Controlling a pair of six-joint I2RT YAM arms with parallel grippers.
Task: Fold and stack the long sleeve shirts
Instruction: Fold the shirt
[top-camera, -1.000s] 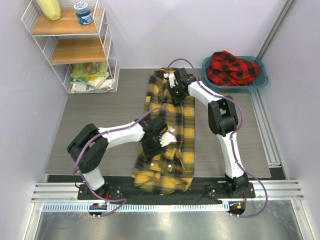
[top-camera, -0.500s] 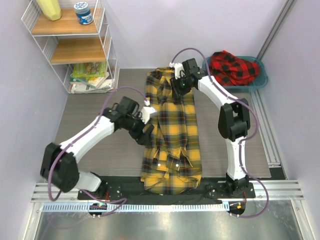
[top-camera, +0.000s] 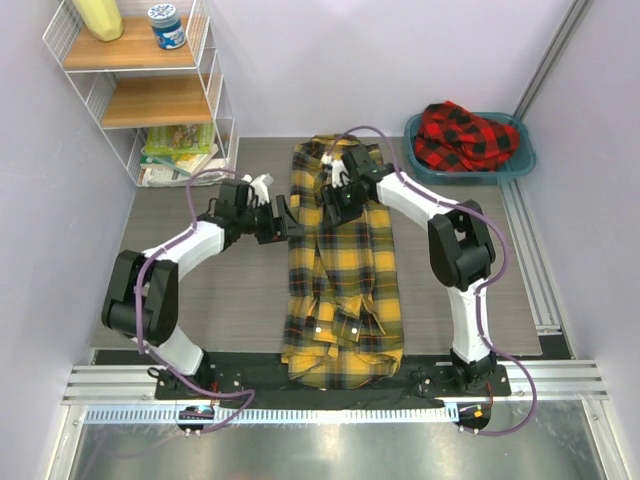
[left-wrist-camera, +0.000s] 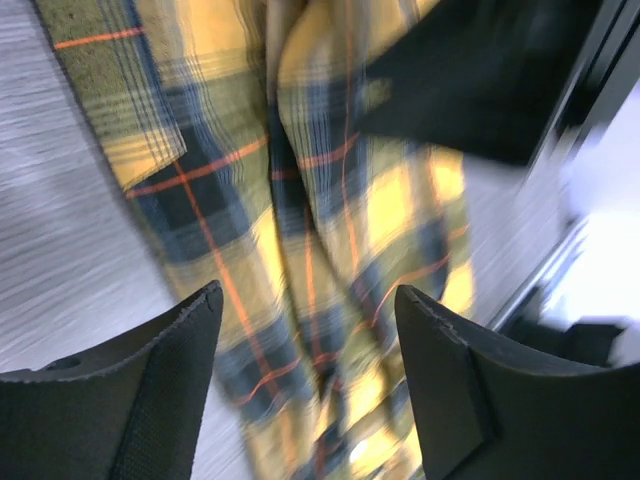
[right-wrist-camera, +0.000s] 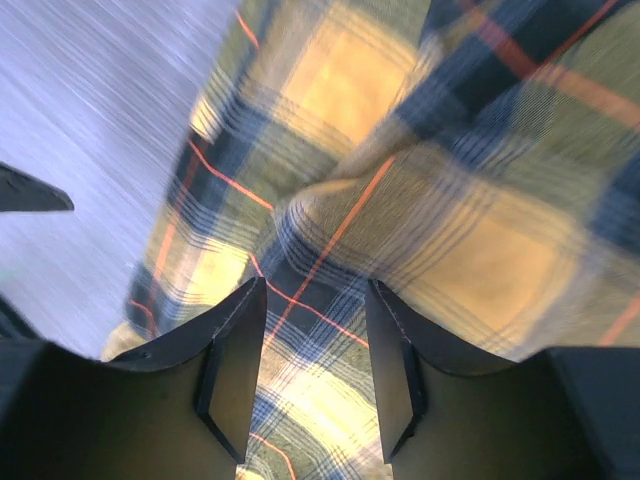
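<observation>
The yellow-and-black plaid shirt (top-camera: 345, 270) lies lengthwise on the table, folded into a long narrow strip. My left gripper (top-camera: 283, 222) is open at the strip's upper left edge, low over the table. In the left wrist view it (left-wrist-camera: 305, 305) has blurred plaid cloth (left-wrist-camera: 300, 200) beyond its fingers and nothing between them. My right gripper (top-camera: 332, 195) is open just over the upper part of the shirt. In the right wrist view it (right-wrist-camera: 315, 300) hovers over the plaid cloth (right-wrist-camera: 440, 230). The red-and-black plaid shirt (top-camera: 465, 135) lies bunched in the teal basin (top-camera: 522, 160) at the back right.
A white wire shelf (top-camera: 150, 95) stands at the back left with books (top-camera: 180, 150) on its lowest level. An aluminium rail (top-camera: 530, 260) runs along the right side. A black strip (top-camera: 440, 372) lines the near edge by the arm bases.
My left gripper has let go of the shirt's middle and swung back to its upper left edge. My right gripper has shifted slightly left. The shirt still lies lengthwise.
</observation>
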